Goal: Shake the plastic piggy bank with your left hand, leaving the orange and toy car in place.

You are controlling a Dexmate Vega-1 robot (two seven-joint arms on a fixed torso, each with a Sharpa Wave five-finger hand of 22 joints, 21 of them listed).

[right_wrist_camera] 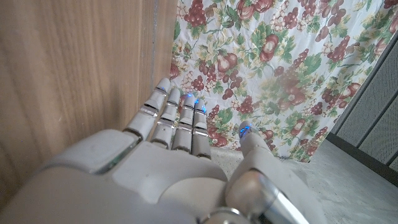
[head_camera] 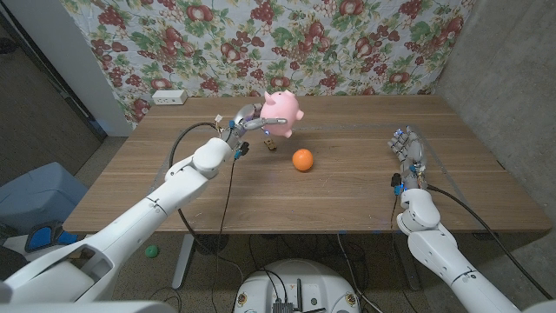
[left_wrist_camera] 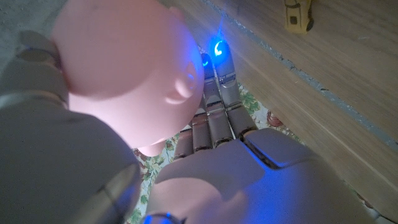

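My left hand holds the pink plastic piggy bank lifted above the table's far middle. In the left wrist view the piggy bank sits close against my left hand, whose fingers reach along its side. The orange lies on the table just right of and nearer than the pig. The small toy car stands on the table beneath the raised pig; its yellow body also appears in the left wrist view. My right hand stands at the table's right side with fingers partly curled and side by side, holding nothing.
The wooden table has a floral cloth hanging behind it. A white power strip sits at the far left corner. A blue bin stands on the floor at the left.
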